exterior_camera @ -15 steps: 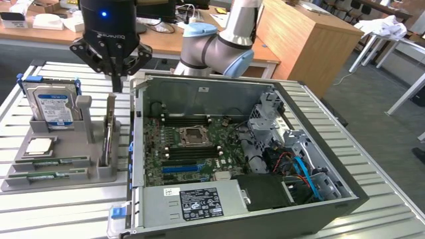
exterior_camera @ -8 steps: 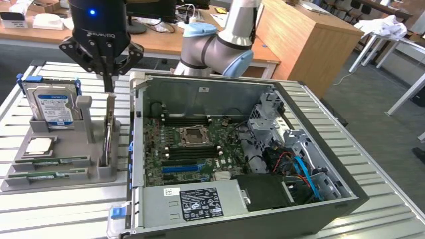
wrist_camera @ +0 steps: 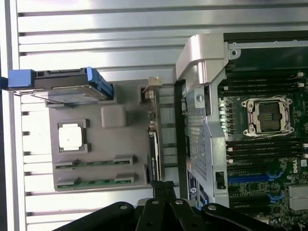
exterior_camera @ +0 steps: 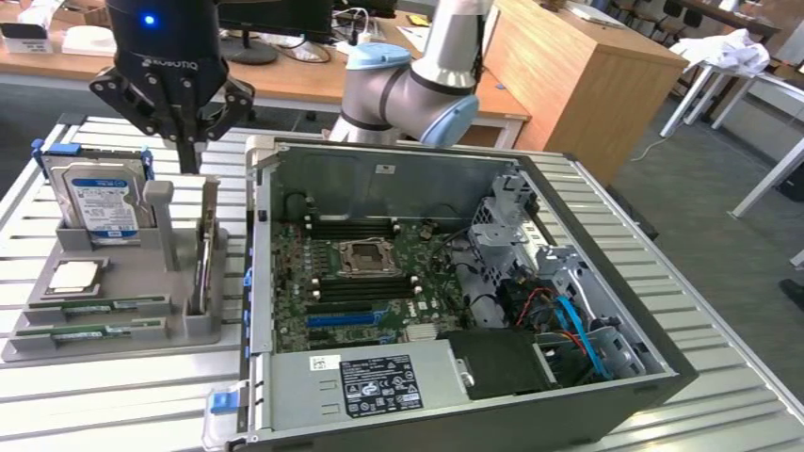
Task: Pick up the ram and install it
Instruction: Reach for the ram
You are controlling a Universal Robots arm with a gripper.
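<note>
You are in an office-like room with wooden desks at the back, and the work stands on a table (exterior_camera: 735, 395) made of metal slats. Please read the exterior view as a clock face. The open computer case (exterior_camera: 377, 174) takes the middle and the 4 o'clock part, and the grey tray (exterior_camera: 126, 350) lies at 9 o'clock, just beside the case. Your gripper (exterior_camera: 188, 160) hangs at 11 o'clock, above the far part of the tray. It is near the upright card (exterior_camera: 203, 254), which stands on its edge in a holder. The fingers are pressed together, they carry no part, and they touch nothing on the tray. The ram is not yet picked up. It is two green sticks lying flat in their own grooves at the 7 o'clock corner of the tray. The rear ram stick (exterior_camera: 107, 303) and the front ram stick (exterior_camera: 90, 330) are parallel and close to each other, and well apart from the gripper. From these sticks the silver processor (exterior_camera: 75, 276) sits at 12 o'clock on the tray. Further in the same direction the hard drive (exterior_camera: 101, 202), with its blue-and-white label, stands upright. Inside the case the motherboard (exterior_camera: 296, 282) lies flat. The square socket (exterior_camera: 364, 254) is in its middle, and the long black slots (exterior_camera: 364, 281) run at 6 and at 12 o'clock of this socket.
</note>
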